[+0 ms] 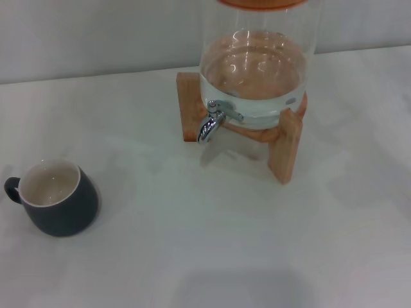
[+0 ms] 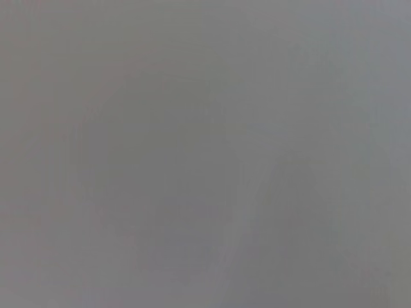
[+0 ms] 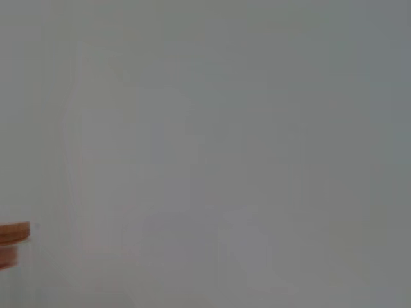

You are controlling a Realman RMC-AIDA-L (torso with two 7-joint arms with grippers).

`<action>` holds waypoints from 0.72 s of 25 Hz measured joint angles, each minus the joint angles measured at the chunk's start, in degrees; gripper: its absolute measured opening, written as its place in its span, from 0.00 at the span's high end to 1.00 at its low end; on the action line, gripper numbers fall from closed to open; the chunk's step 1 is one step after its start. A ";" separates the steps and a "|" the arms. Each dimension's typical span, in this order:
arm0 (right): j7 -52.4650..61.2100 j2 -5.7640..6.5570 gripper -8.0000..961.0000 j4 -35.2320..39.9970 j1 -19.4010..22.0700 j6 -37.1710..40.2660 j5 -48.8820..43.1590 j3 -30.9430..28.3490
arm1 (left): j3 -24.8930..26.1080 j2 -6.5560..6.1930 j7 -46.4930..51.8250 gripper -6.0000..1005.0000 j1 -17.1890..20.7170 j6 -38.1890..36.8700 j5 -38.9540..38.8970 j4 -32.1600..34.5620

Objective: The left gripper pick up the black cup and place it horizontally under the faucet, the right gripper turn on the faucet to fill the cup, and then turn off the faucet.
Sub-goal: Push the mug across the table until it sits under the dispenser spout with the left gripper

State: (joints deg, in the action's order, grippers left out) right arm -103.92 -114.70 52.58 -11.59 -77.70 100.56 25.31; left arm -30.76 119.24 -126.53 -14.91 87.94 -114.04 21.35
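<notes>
Neither pincer of mine shows in any view, so I cannot tell how either is set. Left wrist view: flat grey only. Right wrist view: pale surface, with a sliver of wooden edge [image 3: 14, 234] at about 9 o'clock.

Head view: black cup [image 1: 56, 197] stands upright on the white table [image 1: 225, 244] at roughly 8 o'clock, cream inside, nothing in it, handle toward 9 o'clock. Glass dispenser [image 1: 257, 67] at 1 o'clock on a wooden stand [image 1: 286, 147], partly filled with clear water. Faucet [image 1: 213, 120] juts from its lower front, well apart from the cup.
</notes>
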 joint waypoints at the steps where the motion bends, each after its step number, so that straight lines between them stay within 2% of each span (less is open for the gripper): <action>1: -0.02 0.00 0.22 0.00 -0.01 0.00 0.00 0.00 | -0.05 0.00 0.00 0.12 0.01 0.00 -0.01 0.00; 18: -0.22 0.00 0.22 -0.67 -0.21 -0.11 -0.01 -0.09 | 0.21 -0.01 -1.02 0.12 -0.12 -0.29 -0.05 -0.77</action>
State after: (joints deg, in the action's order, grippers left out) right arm -104.14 -114.70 51.91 -11.80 -77.81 100.54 25.22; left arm -30.56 119.23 -127.54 -15.03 87.65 -114.09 20.59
